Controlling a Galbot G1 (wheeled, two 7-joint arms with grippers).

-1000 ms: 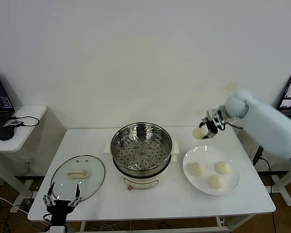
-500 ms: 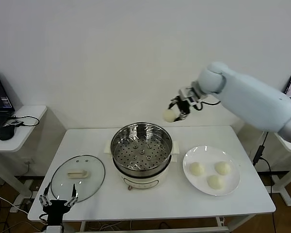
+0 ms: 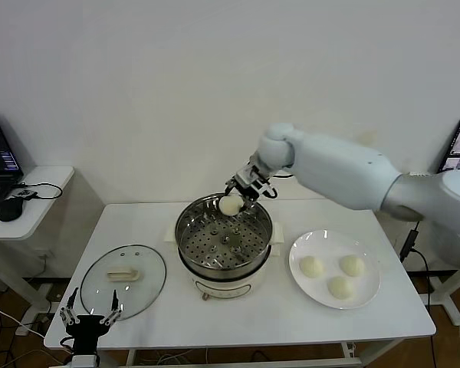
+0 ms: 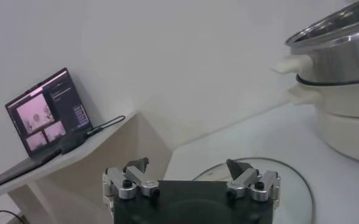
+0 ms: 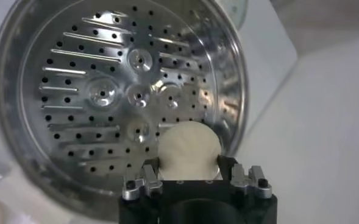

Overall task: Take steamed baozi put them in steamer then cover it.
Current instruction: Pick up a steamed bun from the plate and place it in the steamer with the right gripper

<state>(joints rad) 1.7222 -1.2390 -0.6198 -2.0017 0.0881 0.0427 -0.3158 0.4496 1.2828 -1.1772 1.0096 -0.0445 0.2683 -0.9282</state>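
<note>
Your right gripper [image 3: 231, 201] grasps a baozi [image 3: 229, 205] above the steamer [image 3: 223, 239]'s far rim; your left gripper [image 3: 87, 320], fingers released, idles beside the cover [image 3: 123, 280].

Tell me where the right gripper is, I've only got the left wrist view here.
Observer: The right gripper is above the far side of the steamer, shut on a baozi.
Operator: Anything inside the steamer?
Observer: No. In the right wrist view its perforated tray is bare.
Operator: How many sit on the plate?
Observer: Three more baozi lie on the plate, to the right of the steamer.
</note>
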